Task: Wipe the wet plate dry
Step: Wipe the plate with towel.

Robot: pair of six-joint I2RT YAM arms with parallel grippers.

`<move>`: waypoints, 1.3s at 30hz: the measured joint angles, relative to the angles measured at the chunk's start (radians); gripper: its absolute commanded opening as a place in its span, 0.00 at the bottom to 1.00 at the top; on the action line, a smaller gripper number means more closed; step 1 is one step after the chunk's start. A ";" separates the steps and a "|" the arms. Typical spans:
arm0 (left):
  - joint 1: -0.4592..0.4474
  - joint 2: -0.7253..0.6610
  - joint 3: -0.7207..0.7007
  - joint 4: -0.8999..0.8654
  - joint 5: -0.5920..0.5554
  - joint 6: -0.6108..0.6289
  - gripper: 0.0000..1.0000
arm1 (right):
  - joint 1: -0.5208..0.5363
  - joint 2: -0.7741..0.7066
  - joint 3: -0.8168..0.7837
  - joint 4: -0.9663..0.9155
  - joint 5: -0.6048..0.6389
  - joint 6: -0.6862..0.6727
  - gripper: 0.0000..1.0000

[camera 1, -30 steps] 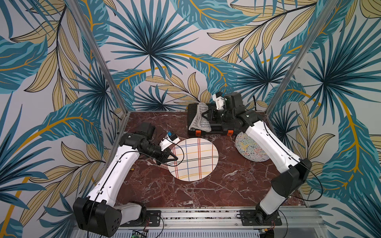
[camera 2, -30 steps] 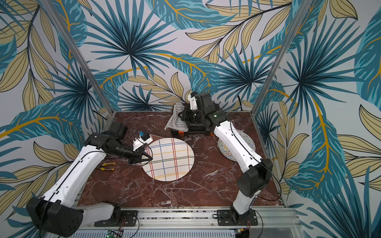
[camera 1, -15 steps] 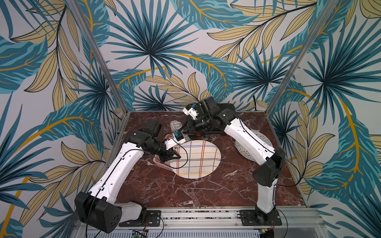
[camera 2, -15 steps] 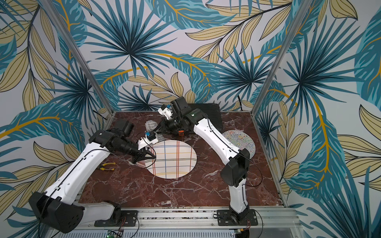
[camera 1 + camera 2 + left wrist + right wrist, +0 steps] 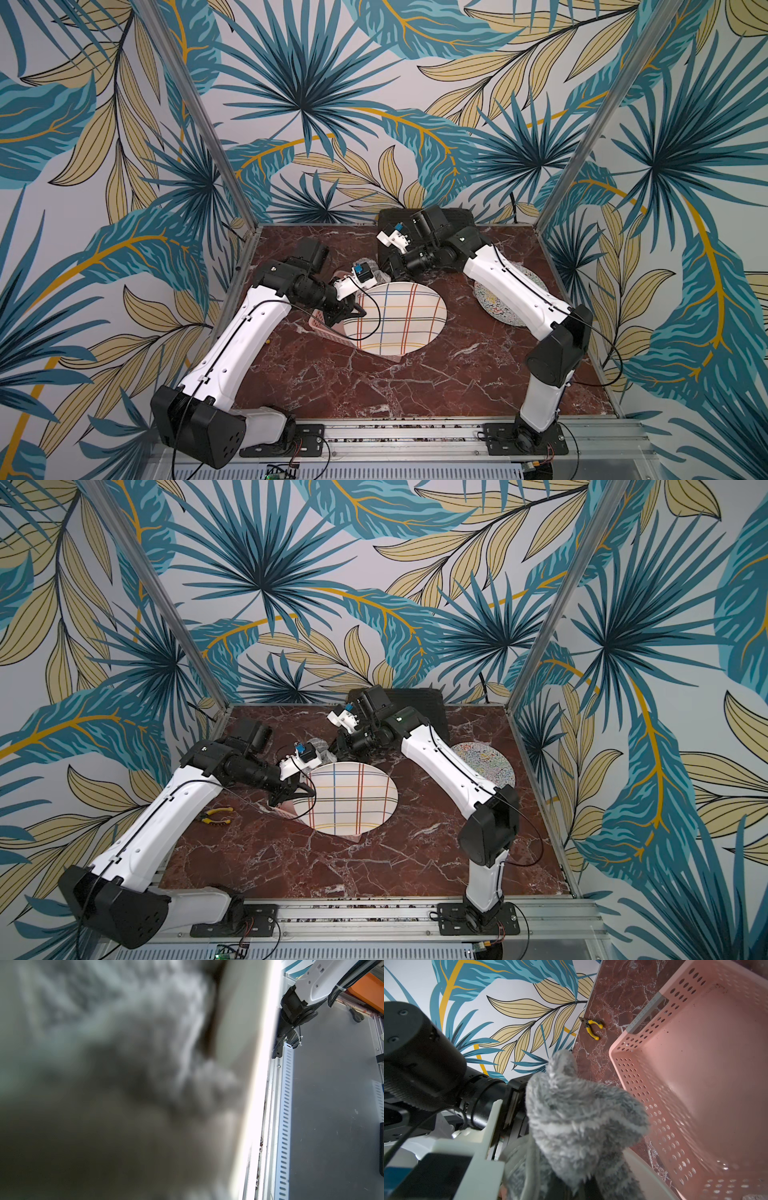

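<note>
Both clamped: left claw [image 5: 351, 309] pinches plaid plate [image 5: 405, 320] rim; right claw [image 5: 388, 274] grips grey cloth [image 5: 581, 1122].

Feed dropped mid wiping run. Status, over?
Left gripper shut on plaid plate, held over pink basket. Right gripper shut on grey cloth beside plate's far rim. Nothing blocking.

We see a shaggy, fluffy grey cloth [image 5: 581, 1126] at the right gripper [image 5: 338, 748], with a pink basket [image 5: 695, 1084] of smooth, perforated plastic just beyond it. The plate [image 5: 399, 318] at the left gripper [image 5: 351, 311] looks glazed and glossy, above a polished marble-look tabletop [image 5: 415, 386].
</note>
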 measured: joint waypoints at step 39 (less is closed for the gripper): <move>0.264 -0.001 0.044 0.078 0.256 -0.188 0.00 | -0.254 -0.268 -0.435 0.350 0.029 0.092 0.00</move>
